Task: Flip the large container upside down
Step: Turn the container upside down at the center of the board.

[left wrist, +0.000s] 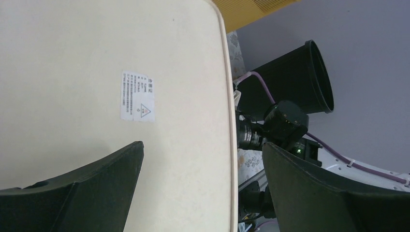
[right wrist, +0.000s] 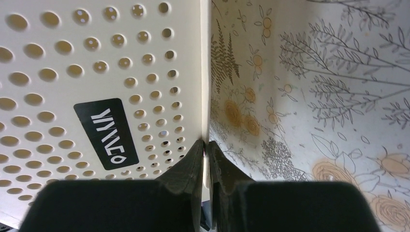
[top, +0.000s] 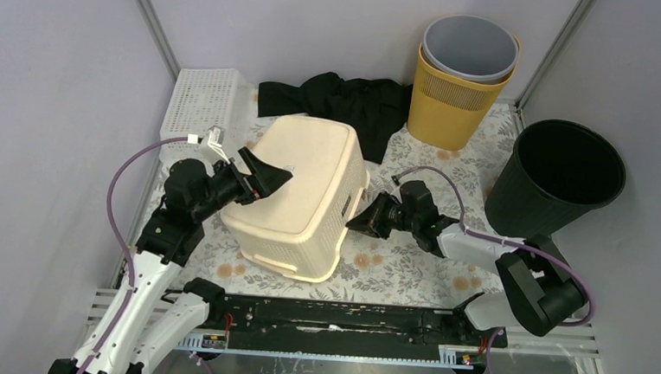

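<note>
The large cream plastic container (top: 301, 194), a rectangular basket with perforated walls, sits in the middle of the floral-patterned surface (top: 409, 270) with its smooth base facing up and its opening turned down. The left pincer (top: 262, 180) hangs over the left part of that base with its two fingers spread as wide as they go and nothing between them; in the left wrist view they frame the base and its small white printed sticker (left wrist: 138, 96). The right pincer (right wrist: 207, 145) is at the container's right side, low down near the surface, with its fingers pressed together on the thin edge of the rim (a black label (right wrist: 106, 133) shows on the holed wall just beside them). Behind the container lie a white perforated plastic crate (top: 202, 101) at the left and a crumpled black cloth (top: 350, 101) in the middle. To the right of the cloth stands a yellow slotted waste bin (top: 453, 103) with a grey bin (top: 472, 48) nested inside it. A round black plastic bin (top: 561, 179) stands at the right edge, tilted.
</note>
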Controlling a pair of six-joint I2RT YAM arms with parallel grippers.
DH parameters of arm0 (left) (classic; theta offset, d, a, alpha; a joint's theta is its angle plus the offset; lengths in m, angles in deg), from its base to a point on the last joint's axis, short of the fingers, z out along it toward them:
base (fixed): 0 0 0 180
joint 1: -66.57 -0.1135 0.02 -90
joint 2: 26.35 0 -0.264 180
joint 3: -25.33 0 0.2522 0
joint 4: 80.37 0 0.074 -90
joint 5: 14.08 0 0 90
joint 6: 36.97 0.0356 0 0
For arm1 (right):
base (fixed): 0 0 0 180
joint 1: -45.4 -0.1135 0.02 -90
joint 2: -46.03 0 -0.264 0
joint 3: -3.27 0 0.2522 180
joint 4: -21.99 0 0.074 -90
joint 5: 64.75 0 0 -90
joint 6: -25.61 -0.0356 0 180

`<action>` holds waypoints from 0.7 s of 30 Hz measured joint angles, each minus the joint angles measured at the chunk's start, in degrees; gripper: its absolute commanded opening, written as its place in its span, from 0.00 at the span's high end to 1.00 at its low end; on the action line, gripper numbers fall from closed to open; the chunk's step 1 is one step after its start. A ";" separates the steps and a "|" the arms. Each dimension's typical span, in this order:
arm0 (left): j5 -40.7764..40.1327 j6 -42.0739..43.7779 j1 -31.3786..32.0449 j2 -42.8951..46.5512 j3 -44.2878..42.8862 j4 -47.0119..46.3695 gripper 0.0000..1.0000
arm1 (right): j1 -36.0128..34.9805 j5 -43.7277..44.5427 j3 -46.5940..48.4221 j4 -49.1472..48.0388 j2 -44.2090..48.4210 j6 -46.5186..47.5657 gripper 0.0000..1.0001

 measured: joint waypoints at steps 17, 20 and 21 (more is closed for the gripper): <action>-0.98 0.02 0.33 -1.44 8.11 -6.93 0.00 | 0.44 -2.89 7.82 2.29 -11.10 4.17 0.87; -1.31 0.02 0.35 -0.39 8.52 -6.49 0.00 | 0.44 -3.32 9.07 2.32 -12.79 4.28 0.87; -1.40 0.02 0.35 0.11 8.61 -6.25 0.00 | 0.44 -3.54 9.51 2.27 -13.22 4.28 0.86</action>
